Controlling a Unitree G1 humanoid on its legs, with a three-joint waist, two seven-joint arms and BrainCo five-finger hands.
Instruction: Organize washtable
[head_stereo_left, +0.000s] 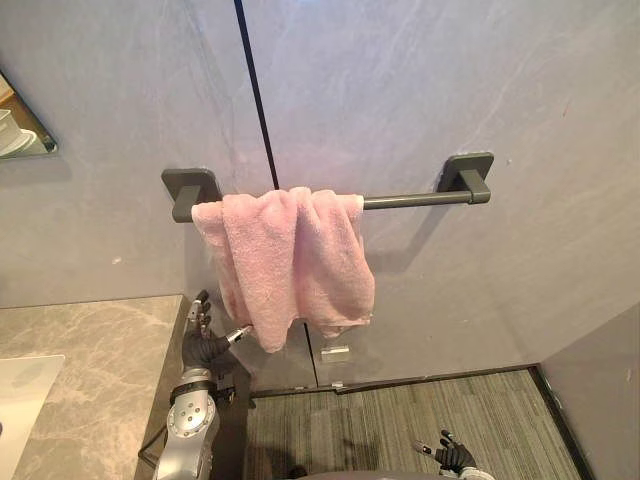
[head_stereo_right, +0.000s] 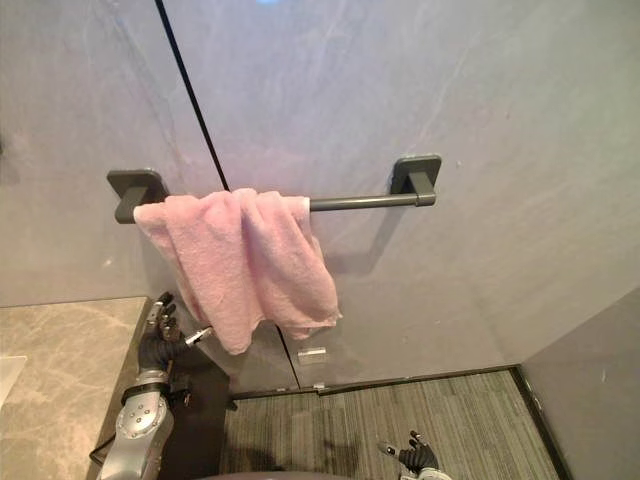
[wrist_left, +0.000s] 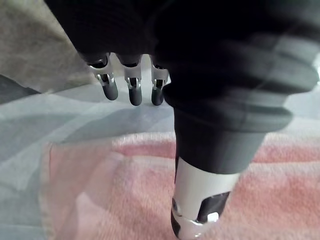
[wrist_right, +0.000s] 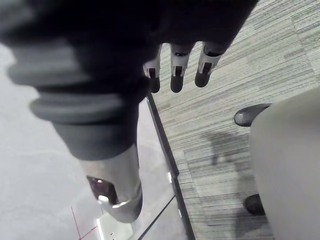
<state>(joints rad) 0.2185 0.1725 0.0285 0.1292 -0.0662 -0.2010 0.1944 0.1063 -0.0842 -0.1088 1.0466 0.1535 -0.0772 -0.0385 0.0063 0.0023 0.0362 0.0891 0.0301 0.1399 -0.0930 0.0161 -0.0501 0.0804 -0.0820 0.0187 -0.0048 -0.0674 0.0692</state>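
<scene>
A pink towel (head_stereo_left: 290, 262) hangs bunched over the left half of a dark grey towel bar (head_stereo_left: 415, 198) fixed to the grey wall. My left hand (head_stereo_left: 205, 345) is raised just below the towel's lower left corner, fingers straight and open, holding nothing. From the left wrist, the towel (wrist_left: 100, 190) lies just past the fingers (wrist_left: 132, 87), which do not touch it. My right hand (head_stereo_left: 455, 457) hangs low over the floor, fingers relaxed and open, empty.
A marble washtable top (head_stereo_left: 95, 370) lies at the lower left, with a white basin edge (head_stereo_left: 20, 400) on it. A mirror corner (head_stereo_left: 22, 130) shows at the upper left. Grey striped carpet (head_stereo_left: 400, 425) covers the floor below the wall.
</scene>
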